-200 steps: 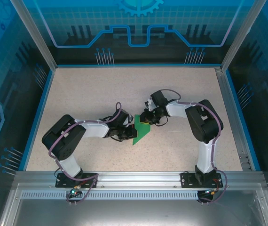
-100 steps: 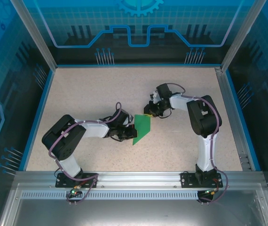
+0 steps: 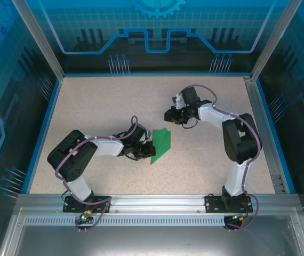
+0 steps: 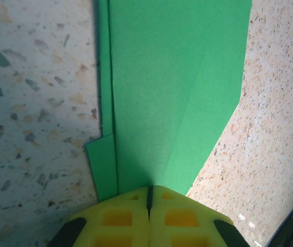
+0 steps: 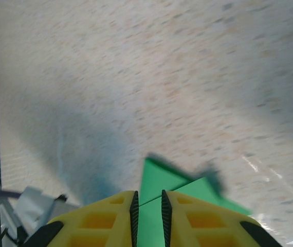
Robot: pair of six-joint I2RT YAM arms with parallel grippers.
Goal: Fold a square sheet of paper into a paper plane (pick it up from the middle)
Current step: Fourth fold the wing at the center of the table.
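**A:** So where's the folded sheet of thin bright green paper (image 3: pixel 161 144)?

**B:** Mid-table on the speckled beige tabletop (image 3: pixel 98 106). My left claw (image 4: pixel 149 191) is pinched tight on its edge. My right claw (image 5: pixel 149 203) hangs near it, fingers slightly apart, holding nothing.

Bright even light; right wrist view blurred.

Here's the green paper (image 3: pixel 160 145), part-folded into a narrow bright shape, one edge slanting to a point at its near end. It lies flat near the middle of the speckled worktop (image 3: pixel 104 106). Up close, stacked layers run along one long side, a small flap pokes out, and a faint diagonal crease crosses the top face.
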